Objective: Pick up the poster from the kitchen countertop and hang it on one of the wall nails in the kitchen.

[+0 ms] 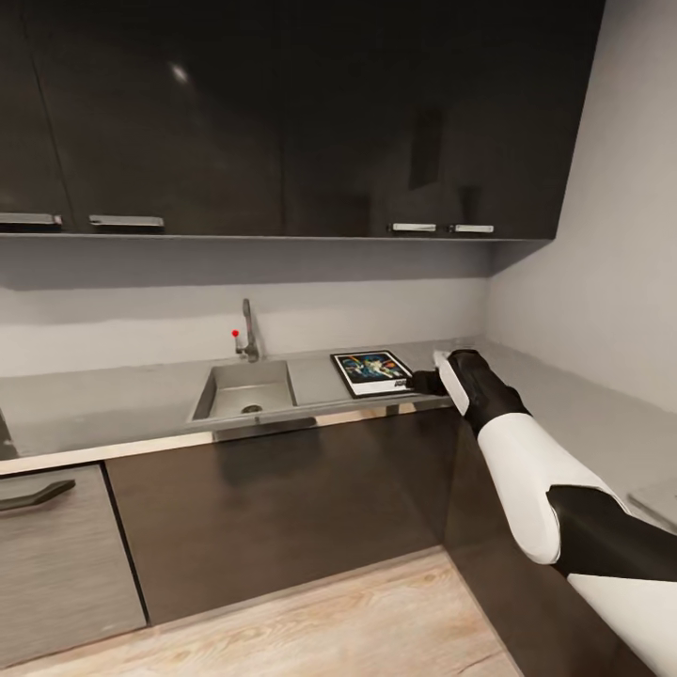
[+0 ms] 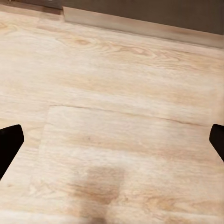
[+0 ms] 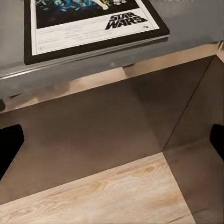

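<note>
Right end effector (image 1: pixel 420 382) short of poster (image 1: pixel 372 372) | black-framed, flat on countertop (image 1: pixel 113 400)

The black-framed poster (image 1: pixel 372 372) lies flat on the grey countertop (image 1: pixel 103 400).

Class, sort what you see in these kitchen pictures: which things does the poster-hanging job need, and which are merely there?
Belongs to the job:
- poster, lying flat on the counter
- kitchen countertop
- right gripper, open, short of the poster

Just there:
- sink
- tap
- upper cabinets
- wooden floor

No wall nail can be made out.
</note>
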